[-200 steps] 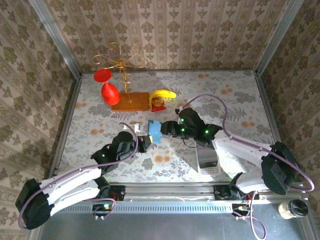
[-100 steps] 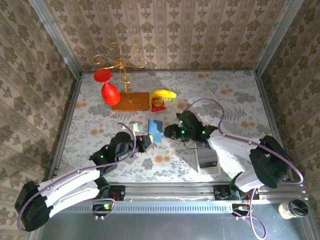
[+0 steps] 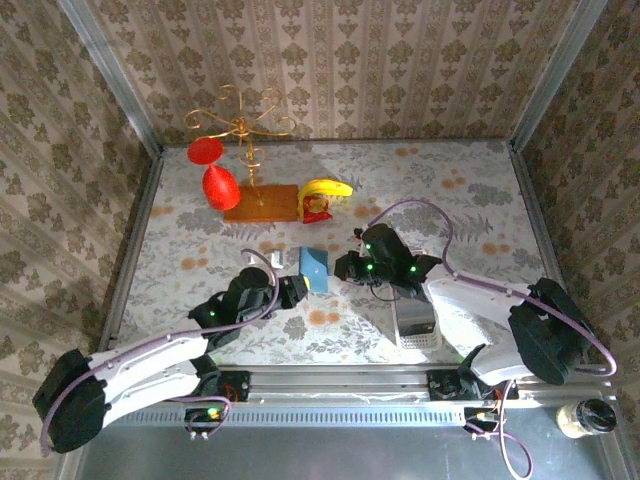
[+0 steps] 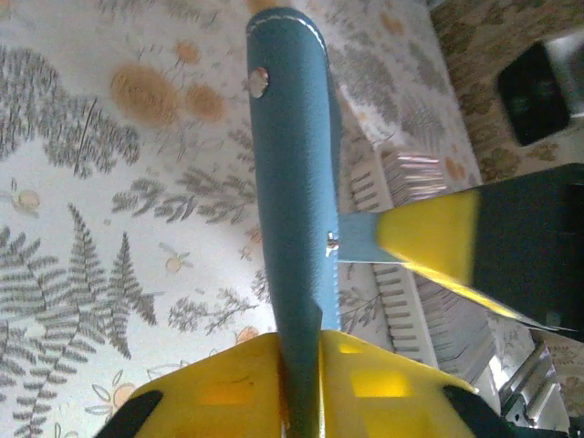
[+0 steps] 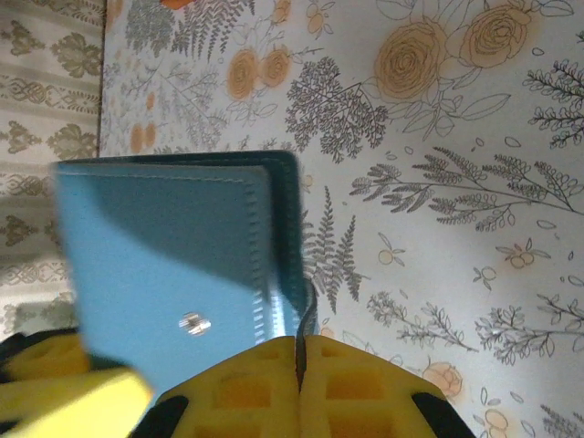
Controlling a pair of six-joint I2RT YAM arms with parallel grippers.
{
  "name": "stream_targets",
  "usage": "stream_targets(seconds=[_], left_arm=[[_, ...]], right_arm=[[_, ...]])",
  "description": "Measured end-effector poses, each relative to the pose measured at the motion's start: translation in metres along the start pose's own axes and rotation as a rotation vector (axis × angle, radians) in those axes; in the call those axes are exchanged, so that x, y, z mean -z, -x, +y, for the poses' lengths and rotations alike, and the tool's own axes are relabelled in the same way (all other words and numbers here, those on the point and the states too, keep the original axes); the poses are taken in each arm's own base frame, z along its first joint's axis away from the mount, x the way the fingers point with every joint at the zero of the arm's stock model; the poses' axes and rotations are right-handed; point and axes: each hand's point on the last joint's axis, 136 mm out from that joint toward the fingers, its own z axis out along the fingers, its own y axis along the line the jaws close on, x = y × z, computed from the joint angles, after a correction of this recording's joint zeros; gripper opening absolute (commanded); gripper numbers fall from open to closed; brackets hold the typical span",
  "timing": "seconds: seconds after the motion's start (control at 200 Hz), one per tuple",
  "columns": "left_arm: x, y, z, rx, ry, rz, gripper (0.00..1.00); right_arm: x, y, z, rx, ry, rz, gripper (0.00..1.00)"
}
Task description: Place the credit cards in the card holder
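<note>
Credit cards in white tray — card holder pinched upright.

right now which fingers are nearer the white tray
right: right fingers pinch the card holder just up-left of the white tray; left fingers clamp the holder's far side

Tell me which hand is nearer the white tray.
The right hand: the white tray lies beside its arm. The left hand grips the card holder from the opposite side, farther from the tray.
</note>
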Motion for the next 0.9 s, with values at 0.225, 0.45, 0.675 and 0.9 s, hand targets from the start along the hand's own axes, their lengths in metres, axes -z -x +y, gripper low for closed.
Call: stream_targets(seconds=[0.225,0.45,0.675,0.9], left_arm=[[-0.024,-0.04,0.03,0.02,0.124,0.132,0.64],[-0.025,-0.046,0.053,0.039,0.234,0.142,0.74],[-0.012,-0.027,0.048,0.053,0.237,0.057,0.84],[-0.009,-0.012,0.027,0.041,0.189,0.029,0.86]], right_arm=[[0.005,-0.013,-0.003,0.002,-0.013,0.035,0.0],[0.006,-0.029,-0.018,-0.011,-0.038,0.087,0.0],[0.013,-0.029,-0.007,-0.007,-0.001,0.081,0.0],[0.016,-0.027,-0.002,-0.008,0.015,0.072,0.0]])
